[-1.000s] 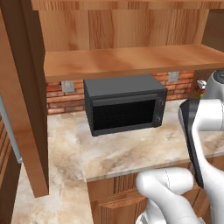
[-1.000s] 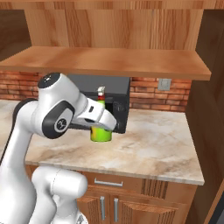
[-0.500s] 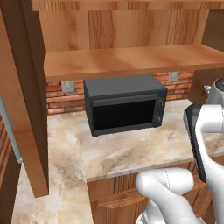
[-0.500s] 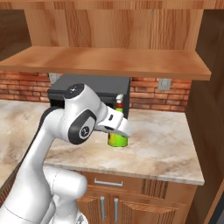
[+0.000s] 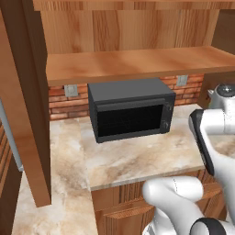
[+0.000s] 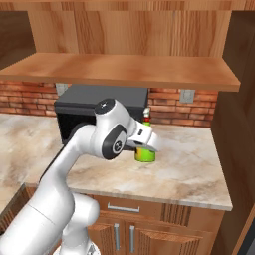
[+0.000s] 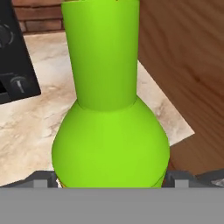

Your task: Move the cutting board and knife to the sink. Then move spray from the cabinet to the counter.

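Spray is held upright above the counter, just right of the black microwave and below the cabinet shelf board. Your gripper sits right at the green bottle, its jaws spread wide to either side of the body. From the hand view you see the spray between the tips, and they press on it.

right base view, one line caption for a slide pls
White arm carrying the green spray bottle over the marbled counter beside the black microwave.
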Tool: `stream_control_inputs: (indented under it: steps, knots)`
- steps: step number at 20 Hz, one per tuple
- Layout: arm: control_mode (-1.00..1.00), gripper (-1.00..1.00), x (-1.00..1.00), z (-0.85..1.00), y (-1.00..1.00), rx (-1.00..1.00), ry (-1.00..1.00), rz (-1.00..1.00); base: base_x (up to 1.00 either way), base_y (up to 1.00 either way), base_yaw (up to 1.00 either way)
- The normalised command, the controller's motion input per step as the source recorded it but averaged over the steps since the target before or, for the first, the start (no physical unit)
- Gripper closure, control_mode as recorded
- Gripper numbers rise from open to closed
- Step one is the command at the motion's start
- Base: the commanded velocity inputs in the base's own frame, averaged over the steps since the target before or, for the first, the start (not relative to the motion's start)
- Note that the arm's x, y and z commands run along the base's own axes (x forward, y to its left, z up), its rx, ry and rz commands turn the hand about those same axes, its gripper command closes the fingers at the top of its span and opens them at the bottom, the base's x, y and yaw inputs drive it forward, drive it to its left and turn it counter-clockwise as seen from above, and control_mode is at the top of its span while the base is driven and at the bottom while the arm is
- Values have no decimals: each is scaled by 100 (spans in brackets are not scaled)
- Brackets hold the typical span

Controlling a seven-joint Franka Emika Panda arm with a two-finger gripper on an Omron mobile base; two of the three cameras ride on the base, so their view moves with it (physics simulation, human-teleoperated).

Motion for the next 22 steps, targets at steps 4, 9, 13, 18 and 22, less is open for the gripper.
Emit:
stream_control_inputs:
  steps: [4,9,13,18,22]
  knots:
    - [-100,100,54,-31,-25,1,0,0,0,0,0]
    - [-100,100,48,-32,-27,0,0,0,0,0,0]
    - [-100,100,38,-32,-26,0,0,0,0,0,0]
    - [-100,100,20,-25,-27,0,0,-7,0,0,0]
    - [-100,100,3,-11,-25,7,0,-15,0,0,0]
